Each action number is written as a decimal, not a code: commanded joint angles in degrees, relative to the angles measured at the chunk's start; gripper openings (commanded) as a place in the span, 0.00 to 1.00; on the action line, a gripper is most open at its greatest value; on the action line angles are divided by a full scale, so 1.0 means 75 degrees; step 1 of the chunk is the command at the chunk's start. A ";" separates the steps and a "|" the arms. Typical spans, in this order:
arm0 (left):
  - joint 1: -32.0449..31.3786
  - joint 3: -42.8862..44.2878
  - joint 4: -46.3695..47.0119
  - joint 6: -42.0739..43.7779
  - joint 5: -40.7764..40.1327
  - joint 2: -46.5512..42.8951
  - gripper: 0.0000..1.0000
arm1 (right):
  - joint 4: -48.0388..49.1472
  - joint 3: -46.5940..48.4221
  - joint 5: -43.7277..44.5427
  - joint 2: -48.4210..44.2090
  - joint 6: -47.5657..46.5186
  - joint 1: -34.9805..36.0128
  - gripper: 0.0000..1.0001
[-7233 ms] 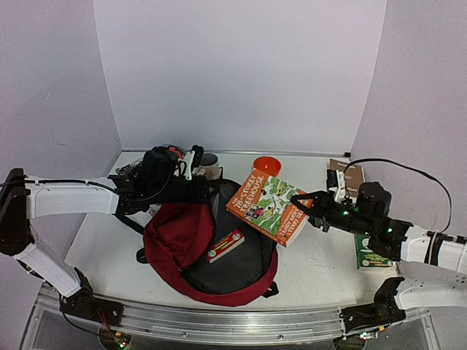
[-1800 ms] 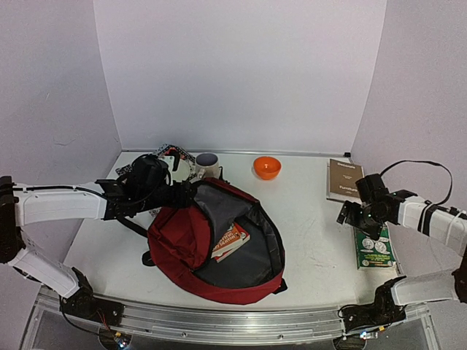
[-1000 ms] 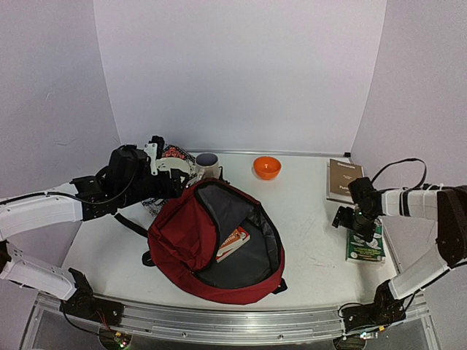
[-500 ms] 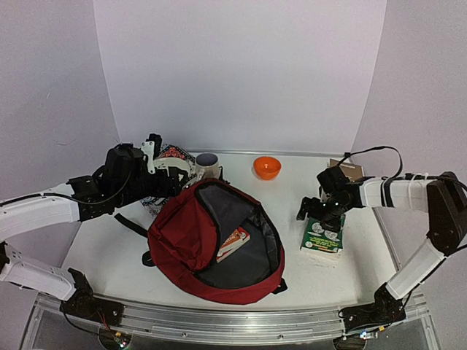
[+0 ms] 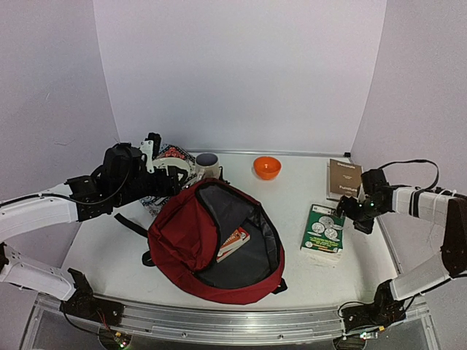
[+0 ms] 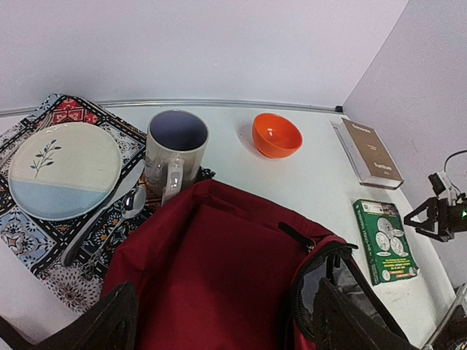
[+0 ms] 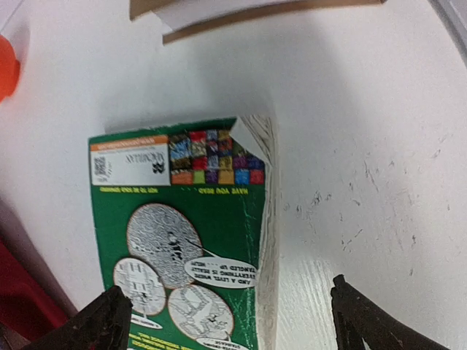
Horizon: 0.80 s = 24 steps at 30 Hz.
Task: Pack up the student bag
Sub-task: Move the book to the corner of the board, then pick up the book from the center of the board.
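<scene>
Lying on the white desk (image 5: 299, 182), left of centre, the large dark red fabric backpack (image 5: 175, 237) gapes unzipped, with its grey lining showing and an orange-covered book (image 5: 233, 241) inside. It looks soft and floppy and is likely to sag shut, so the firmer zip rim seems the best hold. The left pincer (image 6: 222, 310) hangs spread above its rear flap, holding nothing. The right pincer (image 7: 226, 305) is spread and empty over one edge of the green paperback book (image 5: 322, 230), which lies near the bag.
</scene>
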 commanded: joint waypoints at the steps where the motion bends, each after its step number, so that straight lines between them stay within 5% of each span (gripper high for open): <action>1: 0.0054 0.0127 0.0006 0.0043 0.0121 -0.0207 0.84 | 0.0641 -0.0284 -0.0820 0.0500 -0.0506 -0.0103 0.91; 24: 0.0053 0.0242 0.0006 -0.0003 0.0405 0.0038 0.84 | 0.1478 0.0887 -0.3699 0.2716 -0.1402 0.0859 0.41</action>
